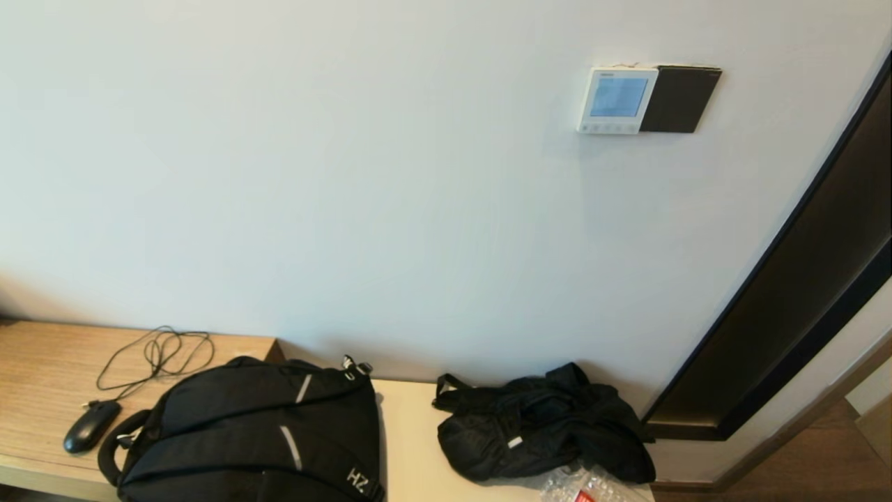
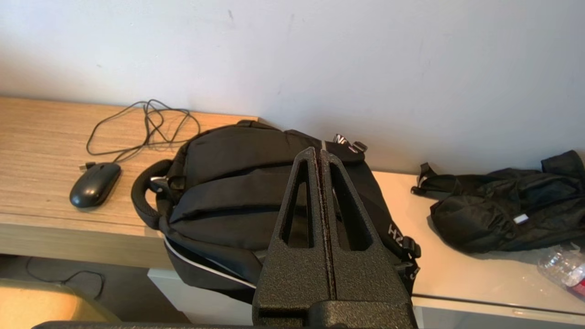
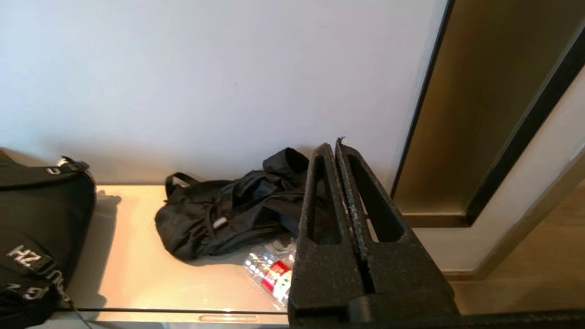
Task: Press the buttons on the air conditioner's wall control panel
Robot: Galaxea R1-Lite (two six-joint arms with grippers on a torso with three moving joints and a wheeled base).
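High on the white wall [image 1: 348, 174], to the right of centre in my head camera, the air conditioner's wall control panel [image 1: 617, 100] hangs with its pale blue screen [image 1: 619, 97] lit and the buttons [image 1: 608, 128] strung along its bottom strip, too small for me to count. A dark brown plate [image 1: 679, 99] sits edge to edge against the panel's right side. Neither arm shows in that view.

My left gripper [image 2: 318, 153] hovers low, over a black backpack [image 2: 256, 201] lettered "HZ", its two fingers pressed together with nothing between them. My right gripper [image 3: 333, 145] is likewise closed tight and empty, poised above the right end of the cream ledge [image 3: 137, 269], near a crumpled black bag [image 3: 228, 210] and a clear plastic bottle with a red label [image 3: 269, 272]. Both grippers are well below the panel and well apart from it.

The backpack lies across the step where a wooden desk [image 1: 42, 376] meets the lower cream ledge. On the desk, just left of the backpack, rests a black wired mouse [image 1: 91, 425], its cable [image 1: 157, 355] looped loosely toward the wall. The crumpled bag sits against the wall to the backpack's right, the bottle touching its front edge. A dark brown door frame [image 1: 801, 279] slants up the right of the scene.
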